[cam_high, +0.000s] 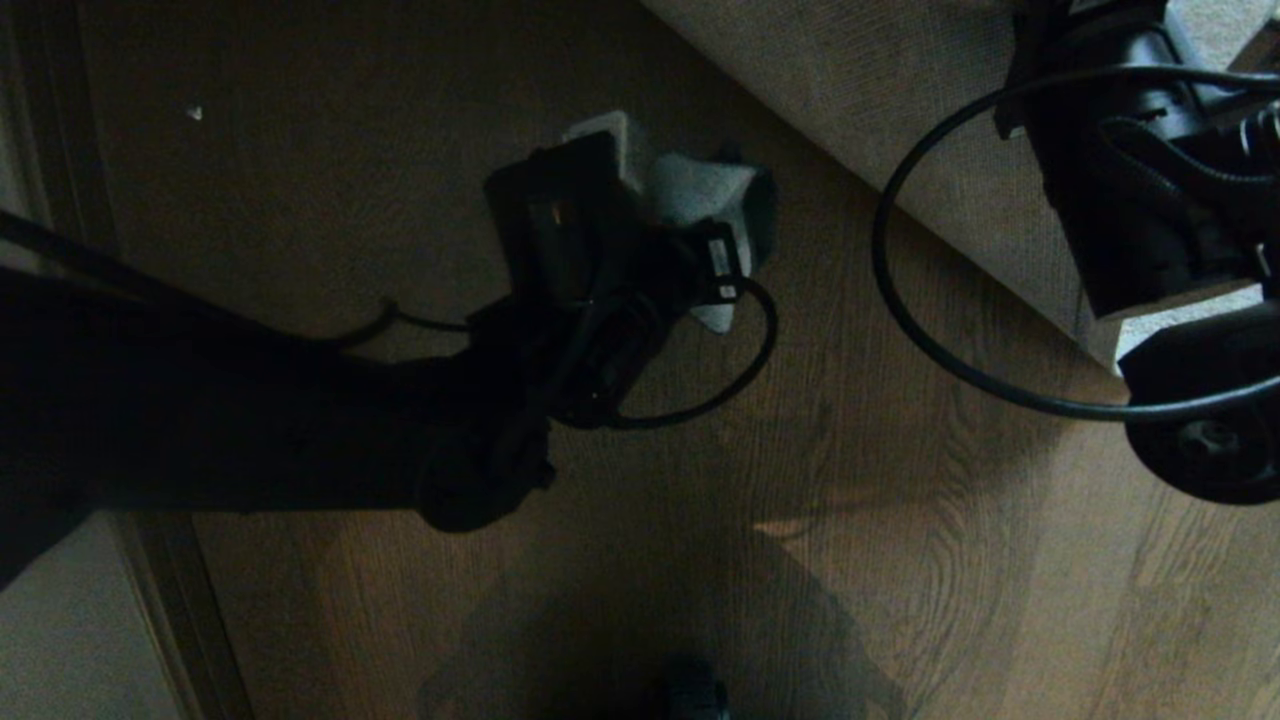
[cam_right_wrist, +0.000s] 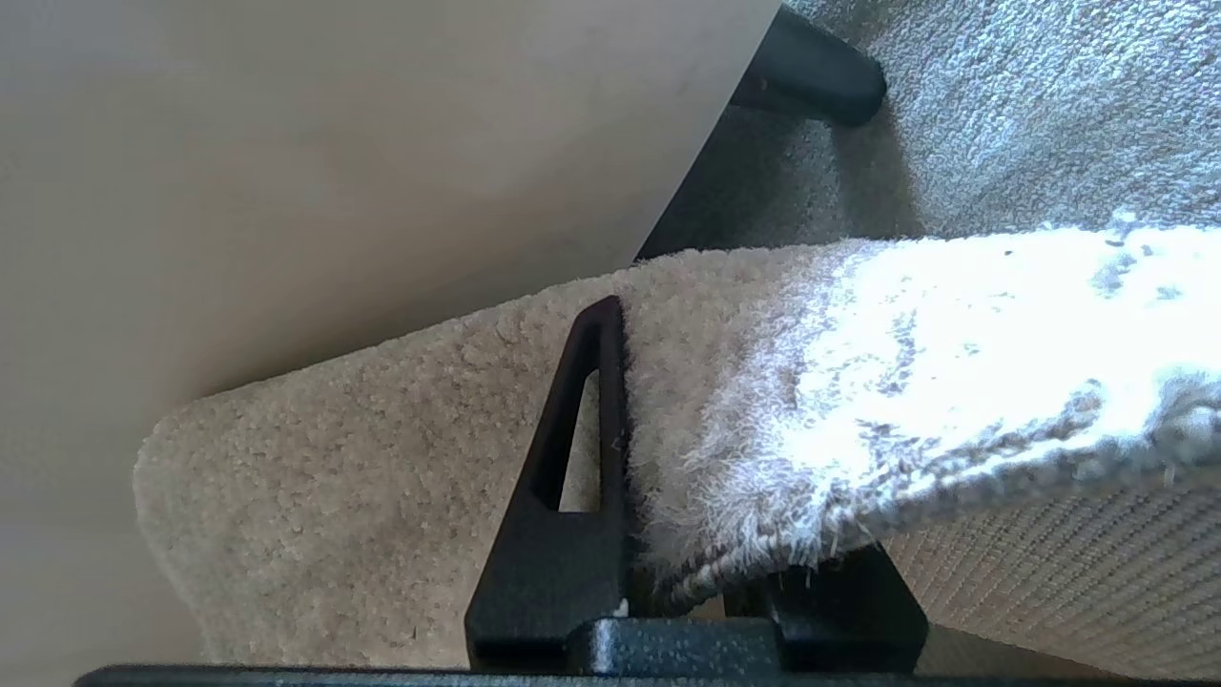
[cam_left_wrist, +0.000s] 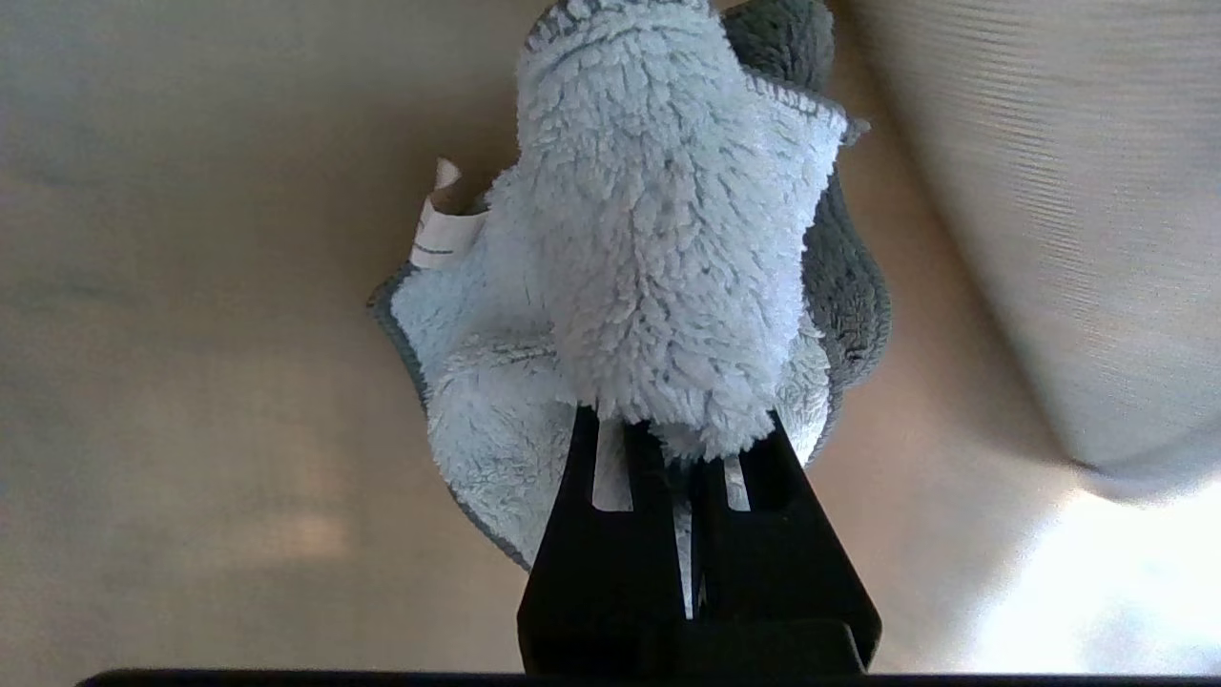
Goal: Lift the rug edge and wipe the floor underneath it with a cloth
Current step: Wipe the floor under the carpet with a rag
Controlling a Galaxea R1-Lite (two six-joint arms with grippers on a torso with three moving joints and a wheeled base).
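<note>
The pale grey-blue cloth point(cam_left_wrist: 658, 239) hangs bunched from my left gripper point(cam_left_wrist: 682, 429), whose jaws are shut on it. In the head view that gripper point(cam_high: 660, 205) holds the cloth point(cam_high: 700, 190) over the brown wood-grain floor point(cam_high: 900, 520), close to the raised rug. The rug point(cam_high: 900, 110) is lifted at its edge, beige woven backing facing the floor. My right gripper point(cam_right_wrist: 696, 477) is shut on the rug edge point(cam_right_wrist: 763, 534), one finger point(cam_right_wrist: 582, 429) on the plush pile, the other under the backing point(cam_right_wrist: 1068, 572). The right arm point(cam_high: 1130, 170) hides that grip in the head view.
A dark baseboard strip point(cam_high: 170, 600) runs along the left with a pale surface point(cam_high: 70, 640) beyond it. A black cable point(cam_high: 890, 300) loops below the right arm. A pale panel point(cam_right_wrist: 286, 143) and a black furniture leg point(cam_right_wrist: 811, 67) stand on the rug.
</note>
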